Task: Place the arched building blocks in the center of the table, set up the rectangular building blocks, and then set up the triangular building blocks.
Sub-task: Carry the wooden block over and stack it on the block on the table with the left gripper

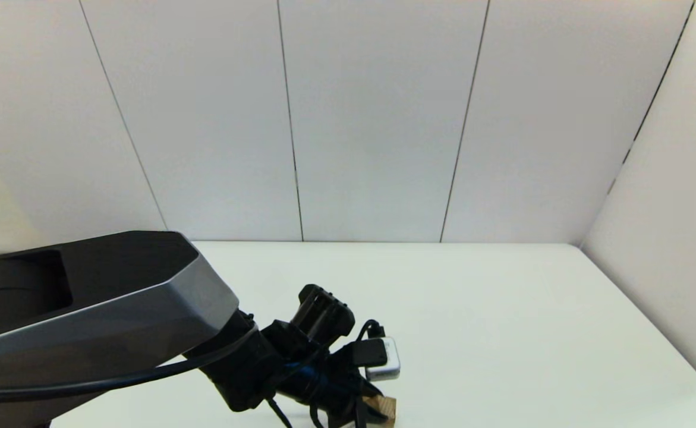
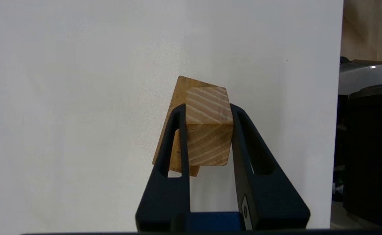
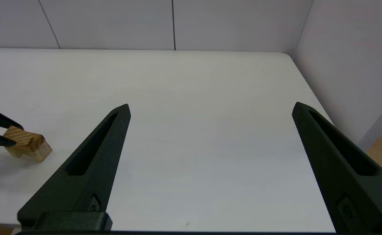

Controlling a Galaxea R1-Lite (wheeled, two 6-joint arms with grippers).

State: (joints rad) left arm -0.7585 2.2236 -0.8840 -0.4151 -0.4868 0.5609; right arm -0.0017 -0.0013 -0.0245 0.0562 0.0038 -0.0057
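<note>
A rectangular building block sits pinched between the two black fingers [image 2: 177, 143] of the left gripper [image 2: 207, 109], one finger pressed against each side of the chunky light-wood piece, whose striped end grain faces the left wrist camera. Beneath it is the arched block, turned at an angle to it, with a darker brown face showing behind the left-hand finger. In the head view only a corner of the held block shows, at the near edge of the table [image 1: 502, 309], roughly midway across, just beyond the wrist and its dark cabling. From the right wrist view the same block [image 3: 29, 147] appears low over the arched block, close to it or touching it; which of the two cannot be told, and the left gripper's fingertips [image 3: 1, 130] close on its far-left end. The left arm [image 1: 104, 309] reaches in from the near left, its grey and black shell filling that corner. The right gripper [image 3: 210, 109] hovers over the near right part of the table with its fingers spread wide apart, holding nothing, well apart from the block. White wall panels [image 1: 371, 119] stand behind the far edge.
</note>
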